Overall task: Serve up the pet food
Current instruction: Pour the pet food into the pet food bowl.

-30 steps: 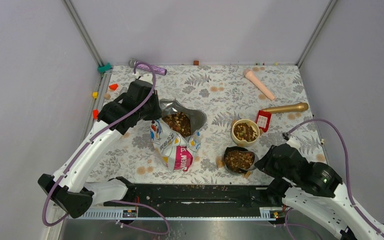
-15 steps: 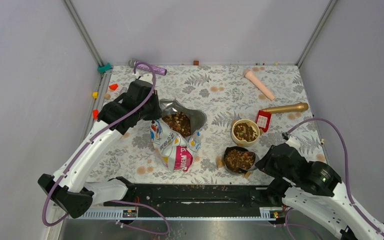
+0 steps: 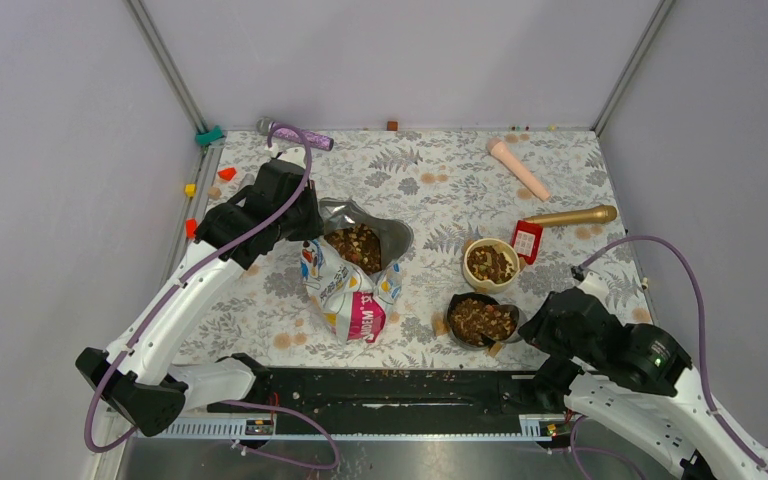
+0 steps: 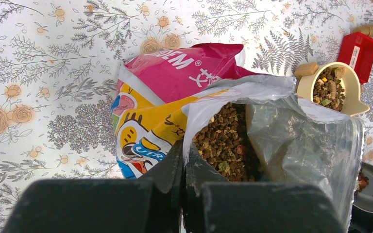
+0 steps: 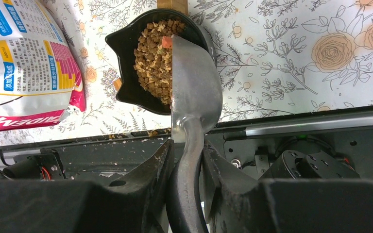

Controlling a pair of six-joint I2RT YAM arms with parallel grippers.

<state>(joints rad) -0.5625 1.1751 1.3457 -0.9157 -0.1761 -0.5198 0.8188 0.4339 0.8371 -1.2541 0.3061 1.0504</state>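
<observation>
Drawn back slightly toward the table's near right corner, the right gripper clamps the scoop, tipped over the black bowl by the near edge, heaped with kibble. The left gripper pinches the bag rim, more kibble inside. The cream bowl behind looks full too; open table lies rightward.

Brown, tan and orange pet food lies heaped in black bowl, cream bowl and open bag.

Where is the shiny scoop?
In the right wrist view, the metal scoop is held by the right gripper, its cup over the black bowl of kibble, right of the food bag.
</observation>
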